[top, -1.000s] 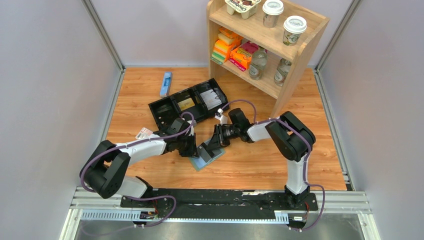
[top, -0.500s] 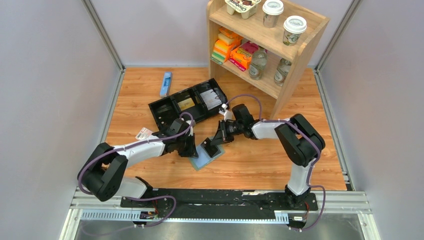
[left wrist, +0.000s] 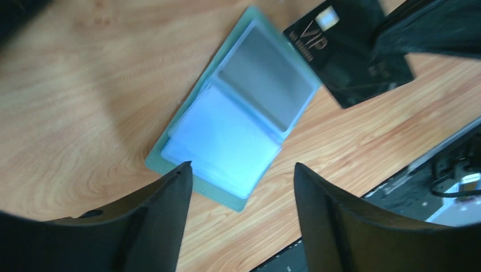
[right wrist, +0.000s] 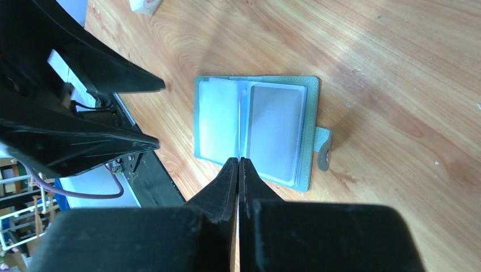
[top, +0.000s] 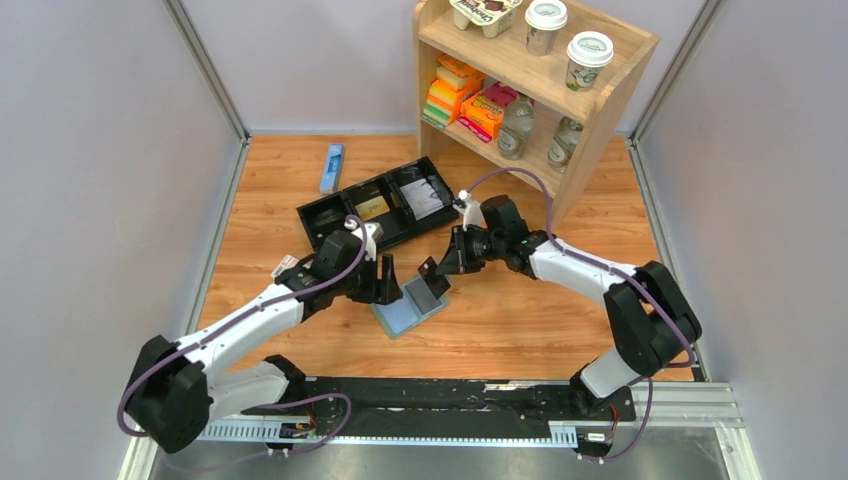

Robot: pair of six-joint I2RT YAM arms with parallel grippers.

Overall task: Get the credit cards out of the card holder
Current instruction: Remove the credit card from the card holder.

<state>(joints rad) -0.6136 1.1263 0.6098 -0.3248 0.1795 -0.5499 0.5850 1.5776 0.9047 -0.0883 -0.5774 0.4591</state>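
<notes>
The card holder (top: 408,307) lies open on the table (top: 520,320), near its centre. The right hand (right wrist: 238,165) is clamped on a black card (left wrist: 349,54) just beyond it. The left hand (left wrist: 242,167) hovers open above the holder. Lift the card well clear, then release

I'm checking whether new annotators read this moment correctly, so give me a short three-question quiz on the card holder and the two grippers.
1. True or false: the card holder lies folded shut.
2. Fill in: the left gripper hovers over the holder with its jaws ___.
3. What does the right gripper grip? A: a black card; B: the card holder; C: nothing.

Key:
1. False. It lies open, with both pale pocket panels showing.
2. Open.
3. A.
</notes>
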